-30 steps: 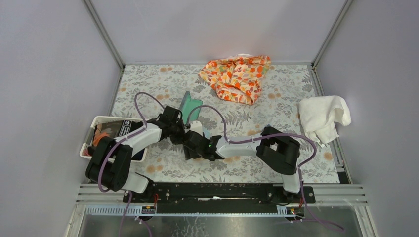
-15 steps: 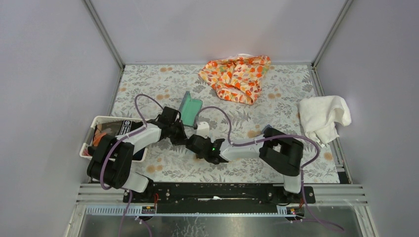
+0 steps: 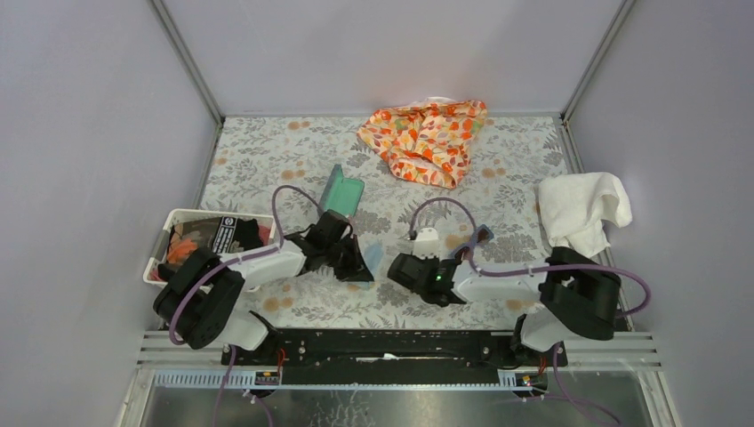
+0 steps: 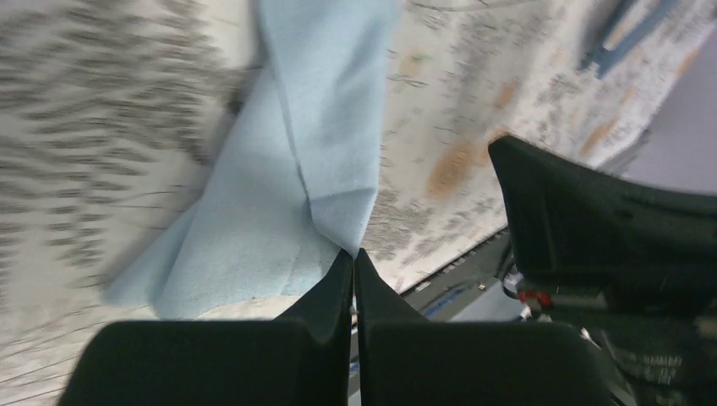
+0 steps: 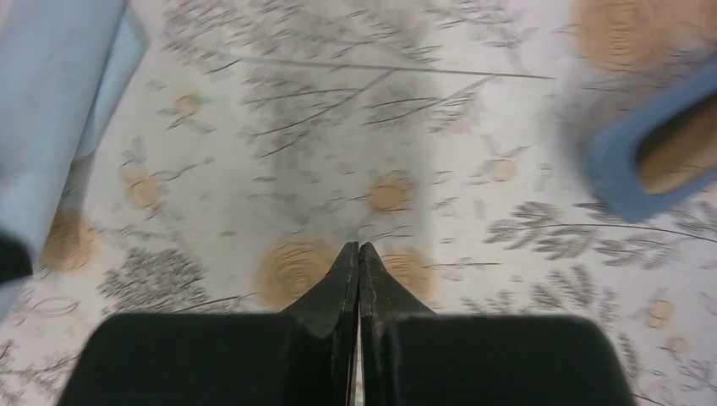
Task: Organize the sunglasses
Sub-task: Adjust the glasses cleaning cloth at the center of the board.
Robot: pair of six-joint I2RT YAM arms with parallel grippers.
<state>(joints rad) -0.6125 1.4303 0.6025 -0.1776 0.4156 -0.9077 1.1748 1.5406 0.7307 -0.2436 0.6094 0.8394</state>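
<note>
Left gripper (image 4: 353, 258) was noted with jaws pressed together, no gap between them. A corner of the light blue cloth (image 4: 279, 203) was met right at the tips, but whether it was pinched could not be told. Right gripper (image 5: 358, 251) was likewise noted fully closed and holding nothing, low over the floral table cover (image 5: 338, 127). The cloth was seen between the two grippers, nearer the left one. The sunglasses (image 5: 647, 152) – blue frame, brownish lens – were recorded lying on the cover to the right of the right gripper, apart from it and from the cloth. Farther out, an open teal-lined case (image 3: 342, 190) was seen behind the left gripper – tilted, lid up. A white bin (image 3: 178, 213) was noted at the left edge, an orange patterned fabric (image 3: 427, 138) at the back, and a white towel (image 3: 578, 209) at the right.
</note>
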